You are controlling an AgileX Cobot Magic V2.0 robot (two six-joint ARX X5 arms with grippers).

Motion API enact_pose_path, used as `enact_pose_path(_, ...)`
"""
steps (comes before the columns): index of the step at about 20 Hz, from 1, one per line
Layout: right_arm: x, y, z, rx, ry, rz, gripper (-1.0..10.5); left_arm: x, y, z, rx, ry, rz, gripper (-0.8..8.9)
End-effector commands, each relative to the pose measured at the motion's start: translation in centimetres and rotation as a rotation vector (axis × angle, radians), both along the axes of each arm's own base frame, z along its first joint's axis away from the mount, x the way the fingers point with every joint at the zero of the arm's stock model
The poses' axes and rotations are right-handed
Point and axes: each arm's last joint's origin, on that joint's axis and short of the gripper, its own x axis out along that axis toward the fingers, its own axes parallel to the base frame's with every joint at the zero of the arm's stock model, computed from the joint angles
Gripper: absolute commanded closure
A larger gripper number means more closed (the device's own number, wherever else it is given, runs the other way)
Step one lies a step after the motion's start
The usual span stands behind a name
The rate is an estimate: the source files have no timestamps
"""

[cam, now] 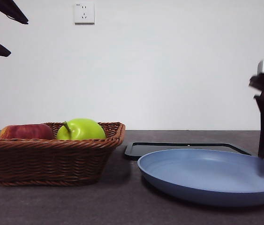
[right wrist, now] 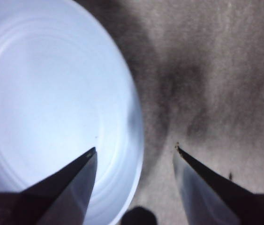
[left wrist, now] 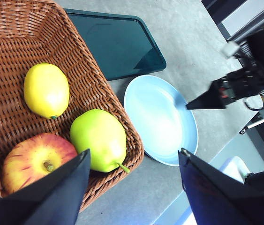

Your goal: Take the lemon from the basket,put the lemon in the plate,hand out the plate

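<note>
No brand, label or writing can be read on anything in view.

The lemon [left wrist: 46, 90] lies on the floor of the basket [left wrist: 14, 28], well inside the rim, with its greenish tip turned toward the red apple [left wrist: 32, 159]; its long axis runs from that tip toward the basket's far wall. The green apple [left wrist: 99, 139] sits just beside it against the basket's side nearest the plate [left wrist: 162, 123], stem pointing out over the rim. In the front view the lemon is hidden behind the wicker wall.

The left gripper [left wrist: 134, 161] hangs above the basket with its jaws wide apart and nothing between them; the lemon lies beyond the jaw tips, apart from both.

The right gripper [right wrist: 135, 151] is down at the plate's rim, jaws spread: one jaw over the plate's inner surface, the other over the bare table [right wrist: 216, 70], the rim between them. Whether either touches the plate cannot be told.

A black tray [cam: 183, 148] lies behind the plate.
</note>
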Motion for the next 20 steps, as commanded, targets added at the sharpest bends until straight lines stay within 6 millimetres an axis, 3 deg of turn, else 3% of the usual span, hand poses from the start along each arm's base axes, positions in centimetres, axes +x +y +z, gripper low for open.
enact_pose_path(1,0.8,0.2,-0.9,0.006,0.026,-0.018,7.3,0.2,-0.1,0.4,-0.002,-0.021,-0.013,4.85)
enact_pose_path(7,1.2,0.2,-1.7,0.003,0.046,-0.027,9.5,0.2,-0.1,0.4,-0.002,-0.021,-0.013,4.86)
enact_pose_path(11,0.9,0.2,-1.2,0.006,0.050,-0.035,9.4,0.3,0.0,0.4,0.008,0.015,0.059,4.85)
enact_pose_path(16,-1.0,0.0,2.1,0.015,-0.023,-0.034,9.4,0.6,-0.7,1.0,0.016,0.000,0.044,4.33)
enact_pose_path(20,-3.1,-0.2,5.2,0.027,-0.134,-0.033,9.4,2.6,-2.1,2.6,0.146,-0.060,0.074,4.33)
